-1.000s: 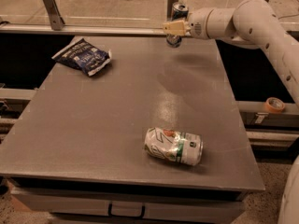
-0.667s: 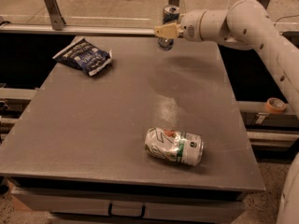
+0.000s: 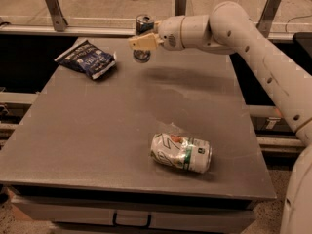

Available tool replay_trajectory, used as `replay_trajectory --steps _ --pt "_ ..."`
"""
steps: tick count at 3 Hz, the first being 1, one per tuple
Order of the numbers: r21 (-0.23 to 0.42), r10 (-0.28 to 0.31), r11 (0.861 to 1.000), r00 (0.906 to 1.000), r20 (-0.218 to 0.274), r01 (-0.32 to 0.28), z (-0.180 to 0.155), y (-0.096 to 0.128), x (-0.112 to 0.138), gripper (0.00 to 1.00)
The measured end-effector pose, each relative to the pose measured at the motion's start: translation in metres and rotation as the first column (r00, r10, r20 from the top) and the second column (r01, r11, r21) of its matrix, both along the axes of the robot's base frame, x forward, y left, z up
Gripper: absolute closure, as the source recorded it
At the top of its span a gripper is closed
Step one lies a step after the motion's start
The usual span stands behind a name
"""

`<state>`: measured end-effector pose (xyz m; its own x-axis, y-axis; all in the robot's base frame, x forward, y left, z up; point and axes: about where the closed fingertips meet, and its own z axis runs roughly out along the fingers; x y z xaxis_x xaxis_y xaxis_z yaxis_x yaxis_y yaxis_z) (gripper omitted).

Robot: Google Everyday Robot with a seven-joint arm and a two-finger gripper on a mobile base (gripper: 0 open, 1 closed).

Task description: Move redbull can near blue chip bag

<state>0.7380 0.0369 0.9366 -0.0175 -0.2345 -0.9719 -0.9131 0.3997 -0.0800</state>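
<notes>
The redbull can (image 3: pixel 143 23) is a slim can with a silver top, held upright above the far part of the table. My gripper (image 3: pixel 141 42) is shut on its middle, so only the can's top and bottom show. The blue chip bag (image 3: pixel 87 59) lies flat on the table at the far left, a short way left of the can. The can hangs clear of the tabletop (image 3: pixel 97 130), with its shadow to the right of it.
A wider white and green can (image 3: pixel 180 152) lies on its side near the table's front right. My white arm (image 3: pixel 253 48) reaches in from the right across the far edge. A metal rail (image 3: pixel 63 30) runs behind the table.
My gripper has carried the redbull can to the left along the far side of the table, closer to the blue chip bag. The other can has not moved.
</notes>
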Motion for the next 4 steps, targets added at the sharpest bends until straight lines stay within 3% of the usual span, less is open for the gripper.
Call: replay_trajectory --steps 1,2,4 --pt "-0.028 0.078 0.997 0.9969 -0.001 -0.078 -0.015 0.033 -0.017 1.00" --pt "-0.050 0.106 0.993 0.9943 -0.008 -0.107 -0.030 0.053 -0.020 1.00" --pt "-0.086 0.136 0.987 0.9907 -0.015 -0.136 -0.055 0.081 -0.019 0.59"
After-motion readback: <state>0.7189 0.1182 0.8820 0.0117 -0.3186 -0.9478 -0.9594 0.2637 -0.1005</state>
